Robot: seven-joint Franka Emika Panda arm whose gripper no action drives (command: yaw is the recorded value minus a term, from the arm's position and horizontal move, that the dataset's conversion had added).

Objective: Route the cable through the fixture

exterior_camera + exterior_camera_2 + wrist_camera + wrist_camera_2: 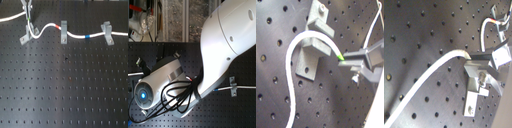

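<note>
The white cable (47, 27) runs across the far part of the board in the first exterior view, with a red band (59, 24) and a blue band (87, 36). The fixture (25, 35), a grey clip on a diagonal base plate, stands at the far left. My gripper (30, 23) comes down just above it and is shut on the cable. In the first wrist view the cable (298, 42) arcs over the fixture (310, 52) and ends at my gripper (346, 59). I cannot tell whether it sits between the prongs. In the second wrist view the cable (429, 72) also ends at my gripper (471, 60).
A narrow grey post clip (63, 31) and a wider-topped grey clip (106, 33) stand to the first exterior view's right, both with the cable through them. The black perforated board (65, 85) stretches toward the front. My arm (223, 45) fills the second exterior view; one clip (233, 86) shows.
</note>
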